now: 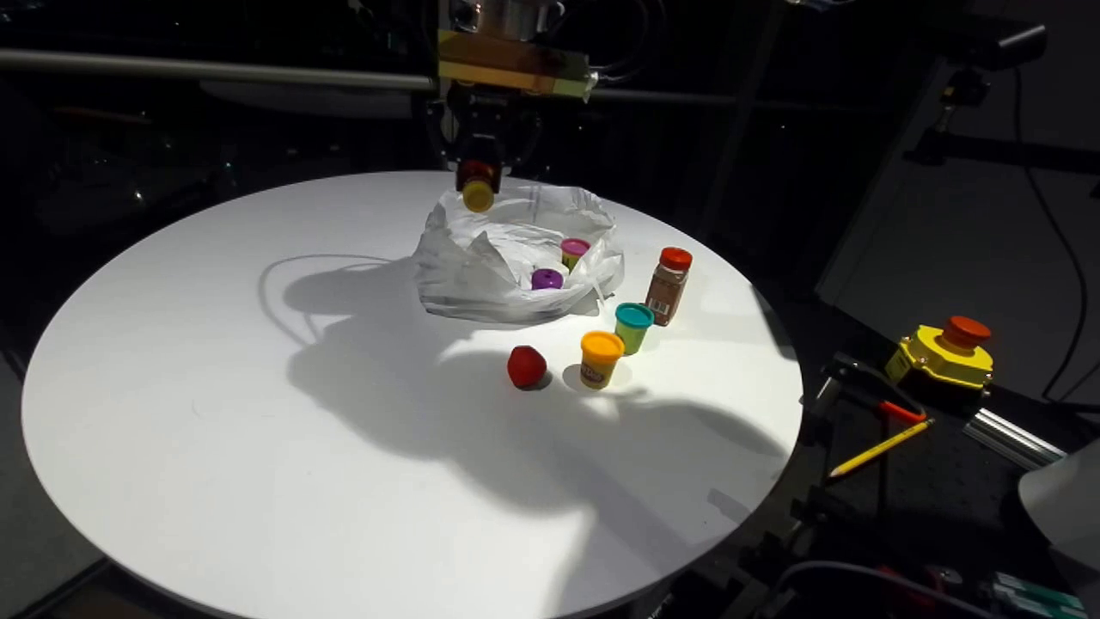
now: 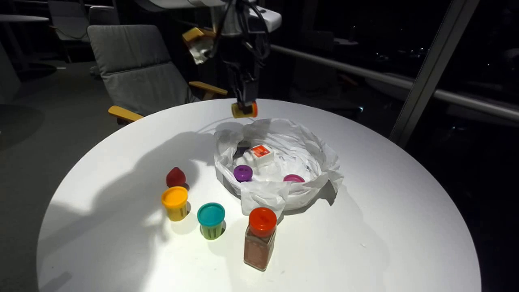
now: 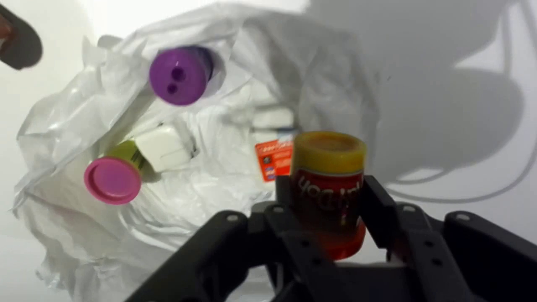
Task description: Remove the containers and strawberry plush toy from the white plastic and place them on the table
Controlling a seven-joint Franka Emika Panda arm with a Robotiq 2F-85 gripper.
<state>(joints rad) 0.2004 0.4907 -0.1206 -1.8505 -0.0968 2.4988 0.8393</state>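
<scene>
Dim room, white round table lit up bright, and we go from the left in an exterior view: grey chair beyond the edge! Next, the orange cup, upright on the table, strawberry plush toy close by it. Teal-lidded cup, upright too. Then the white plastic bag, purple container inside, and up higher than the rim the gripper is clamped around a yellow-and-red container, tipped sideways! Red-capped jar standing in front of the bag, white-and-red box within it, pink-lidded cup furthest right in there.
</scene>
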